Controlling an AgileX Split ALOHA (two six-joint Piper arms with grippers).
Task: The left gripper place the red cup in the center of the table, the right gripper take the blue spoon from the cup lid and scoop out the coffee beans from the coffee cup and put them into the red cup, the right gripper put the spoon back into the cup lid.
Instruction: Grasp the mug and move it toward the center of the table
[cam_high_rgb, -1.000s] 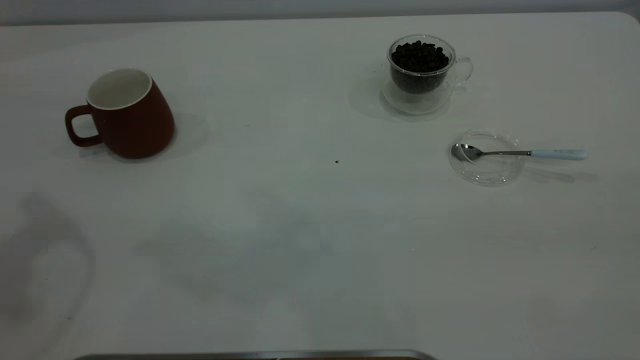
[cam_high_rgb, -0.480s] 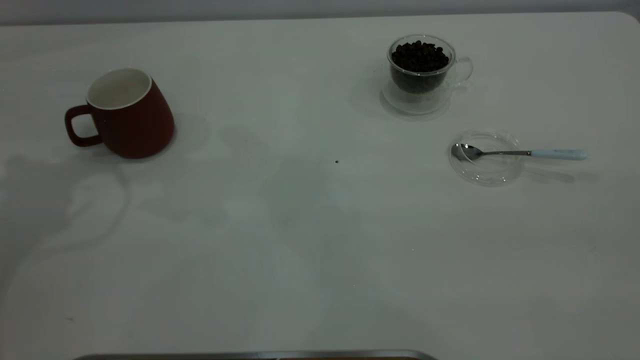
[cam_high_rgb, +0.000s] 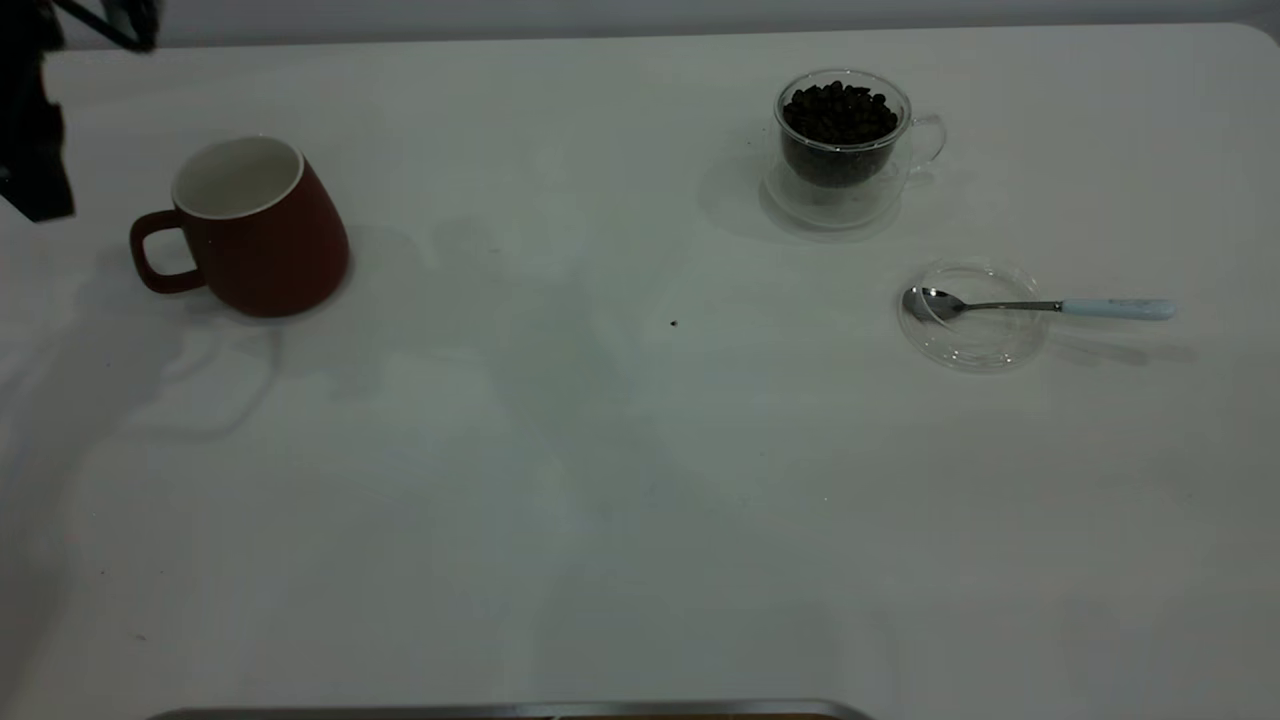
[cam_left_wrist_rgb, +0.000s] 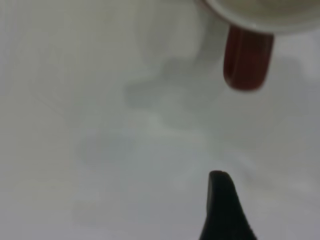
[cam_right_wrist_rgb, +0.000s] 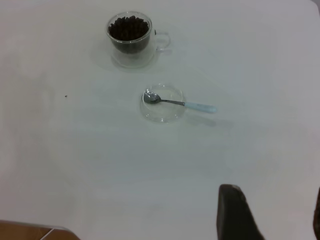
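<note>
The red cup (cam_high_rgb: 260, 240) stands at the table's (cam_high_rgb: 640, 520) far left, its handle (cam_left_wrist_rgb: 247, 60) pointing further left. My left gripper (cam_high_rgb: 35, 120) hangs at the top left corner, just left of the cup and apart from it; one black finger (cam_left_wrist_rgb: 222, 210) shows with bare table beside it, holding nothing. The coffee cup (cam_high_rgb: 840, 150), full of coffee beans (cam_high_rgb: 838, 112), stands at the back right. In front of it the blue spoon (cam_high_rgb: 1040, 306) rests with its bowl in the cup lid (cam_high_rgb: 972, 335). My right gripper (cam_right_wrist_rgb: 272, 210) is open and empty, well short of the cup lid (cam_right_wrist_rgb: 162, 107).
A single dark crumb (cam_high_rgb: 673, 323) lies near the middle of the table. A metal edge (cam_high_rgb: 500, 712) runs along the near border. The table's rounded corner sits at the back right, beyond the coffee cup (cam_right_wrist_rgb: 131, 37).
My left arm has come into the exterior view at the top left, near the red cup. Its shadow has slid up across the table. Cups, lid and spoon have not moved.
</note>
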